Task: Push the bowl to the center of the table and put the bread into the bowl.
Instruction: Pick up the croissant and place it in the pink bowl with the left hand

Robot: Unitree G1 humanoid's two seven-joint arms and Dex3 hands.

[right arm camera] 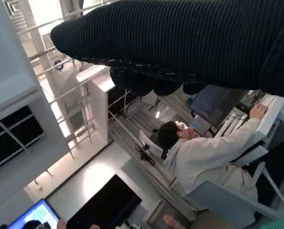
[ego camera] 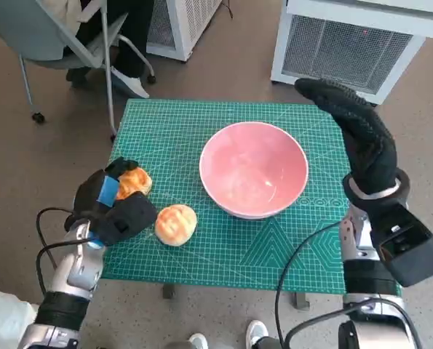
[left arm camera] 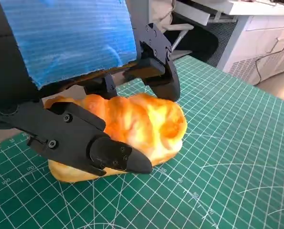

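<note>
A: Left hand?
B: Fingers closed around a bread, lower left on the mat.
A: Right hand?
B: Raised, flat, holding nothing. Bowl sits mid-frame; second bread just beside left hand.

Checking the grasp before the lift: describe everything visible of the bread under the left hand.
The golden-orange, lumpy, glossy-crusted bread piece lies flat on the green grid cutting mat near the table's left edge. The left robot hand has black fingers closed round both its sides. A second round bun sits apart beside it.
</note>
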